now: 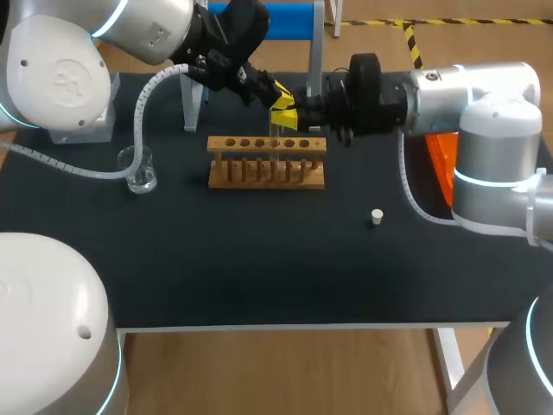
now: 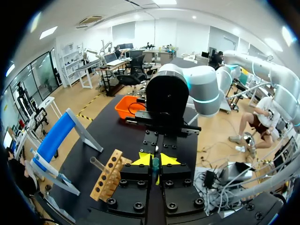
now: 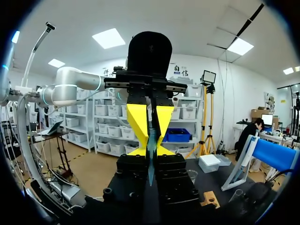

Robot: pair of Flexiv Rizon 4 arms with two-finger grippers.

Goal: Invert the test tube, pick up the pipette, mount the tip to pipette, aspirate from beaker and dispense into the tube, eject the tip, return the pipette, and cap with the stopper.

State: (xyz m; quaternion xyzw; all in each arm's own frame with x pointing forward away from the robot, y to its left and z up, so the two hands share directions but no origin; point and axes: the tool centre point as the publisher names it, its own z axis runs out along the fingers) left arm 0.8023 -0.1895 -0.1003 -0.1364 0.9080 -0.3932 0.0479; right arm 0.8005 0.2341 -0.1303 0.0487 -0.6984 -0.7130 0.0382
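A: Where is the tube?
B: Off the counter, in the air just above and behind the rack. Both pincers meet on it, tip to tip.

A: And the left pincer?
B: Pinching the tube from two sides. Its yellow tips are nearly together, with glass between them. The arm comes in from the back left.

A: The right pincer?
B: Same, clamped on the tube, fingers narrow, facing the left one head-on. In its wrist view the tube runs between its own tips and on between the left arm's yellow fingers.

A: What about the rack?
B: Wooden, a row of holes on top, mid-counter. The left wrist view shows a second tube, clear, sticking out of one hole.

A: Anything else on the counter?
B: The beaker is left of the rack, well apart from it, beside the left arm's hose. The stopper, white, sits alone, right of the rack and nearer the front edge. An orange bin is partly hidden behind the right arm. A blue-topped stand is at the back.
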